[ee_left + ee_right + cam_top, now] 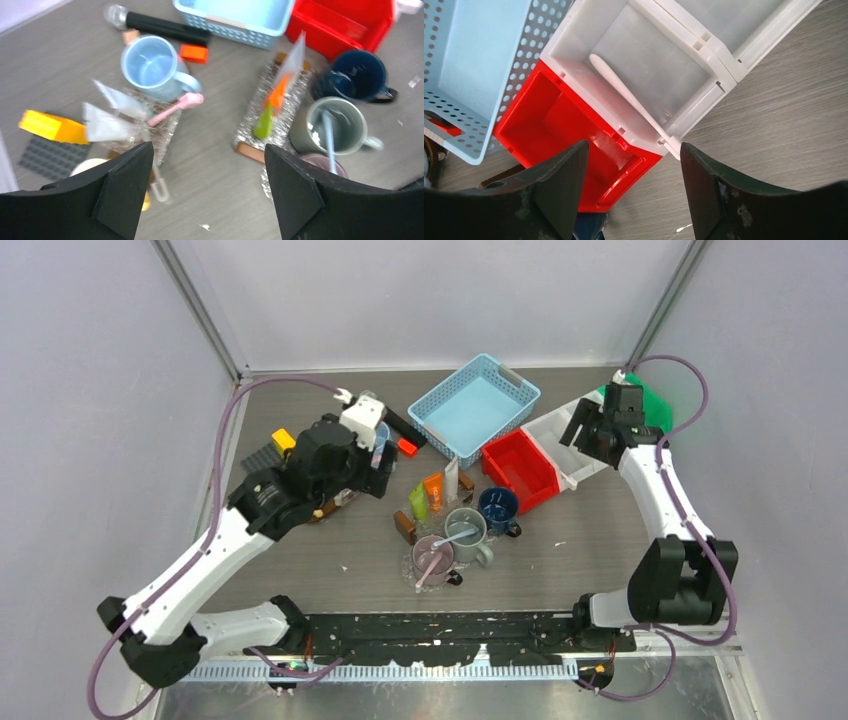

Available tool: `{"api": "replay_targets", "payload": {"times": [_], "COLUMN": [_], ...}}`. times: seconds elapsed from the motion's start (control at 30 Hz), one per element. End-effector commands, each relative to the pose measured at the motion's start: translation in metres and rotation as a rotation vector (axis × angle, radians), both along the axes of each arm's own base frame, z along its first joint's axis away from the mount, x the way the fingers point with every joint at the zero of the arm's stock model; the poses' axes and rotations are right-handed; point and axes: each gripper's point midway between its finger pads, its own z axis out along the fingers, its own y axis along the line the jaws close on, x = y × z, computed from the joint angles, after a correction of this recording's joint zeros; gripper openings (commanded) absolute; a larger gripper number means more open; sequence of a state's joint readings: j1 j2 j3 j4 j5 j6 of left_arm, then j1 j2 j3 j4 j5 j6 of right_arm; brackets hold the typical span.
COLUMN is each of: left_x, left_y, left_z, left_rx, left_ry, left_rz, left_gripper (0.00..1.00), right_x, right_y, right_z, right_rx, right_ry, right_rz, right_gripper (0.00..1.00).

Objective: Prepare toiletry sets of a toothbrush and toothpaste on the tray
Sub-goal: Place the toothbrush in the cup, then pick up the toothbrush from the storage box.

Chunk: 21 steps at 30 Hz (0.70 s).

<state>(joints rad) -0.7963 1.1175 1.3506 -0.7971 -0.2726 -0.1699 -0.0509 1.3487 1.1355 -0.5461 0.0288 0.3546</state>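
Two foil-covered trays show in the left wrist view. The right tray [280, 117] holds a white tube [296, 54], an orange tube [278, 92] and a green tube [263, 123]. The left tray [167, 131] holds two white tubes [106, 128], a pink toothbrush [175, 107] and a clear toothbrush [157, 181]. My left gripper [207, 192] is open and empty above the bare table between the trays. A white toothbrush [629, 97] lies in the white bin [574, 30]. My right gripper [634, 192] is open and empty above the bins, also in the top view [585, 432].
A grey mug [466, 530] and a pink mug [432, 558] each hold a toothbrush, next to a navy mug [497, 508]. A blue basket [475, 405], red bin [520, 472], green bin [655, 405], black microphone [160, 26], light blue mug [150, 67] and yellow brick [52, 127] surround the trays.
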Motion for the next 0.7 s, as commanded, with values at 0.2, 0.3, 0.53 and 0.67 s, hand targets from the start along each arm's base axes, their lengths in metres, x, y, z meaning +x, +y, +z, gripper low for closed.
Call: {"api": "replay_targets", "payload": {"times": [0.2,0.3,0.53,0.67], "left_x": [0.033,0.032,0.029,0.026], "left_y": [0.064,0.078,0.092,0.096], "left_z": [0.047,0.046,0.048,0.051], "left_rx": [0.047,0.080,0.089,0.064], "left_ry": [-0.447,-0.491,-0.557,-0.579], "left_rz": [0.242,0.284,0.325,0.332], "left_gripper": [0.84,0.84,0.83,0.83], "right_x": [0.005,-0.003,-0.024,-0.030], "right_y": [-0.016,-0.017,-0.016,-0.018], "right_z": [-0.025,-0.037,-0.062,-0.075], "right_rx": [-0.119,-0.146,-0.147,-0.163], "right_ry": [0.172,0.215,0.289,0.336], "right_rz": [0.165,0.203,0.237,0.264], "right_gripper": [0.61,0.58,0.57,0.55]}}
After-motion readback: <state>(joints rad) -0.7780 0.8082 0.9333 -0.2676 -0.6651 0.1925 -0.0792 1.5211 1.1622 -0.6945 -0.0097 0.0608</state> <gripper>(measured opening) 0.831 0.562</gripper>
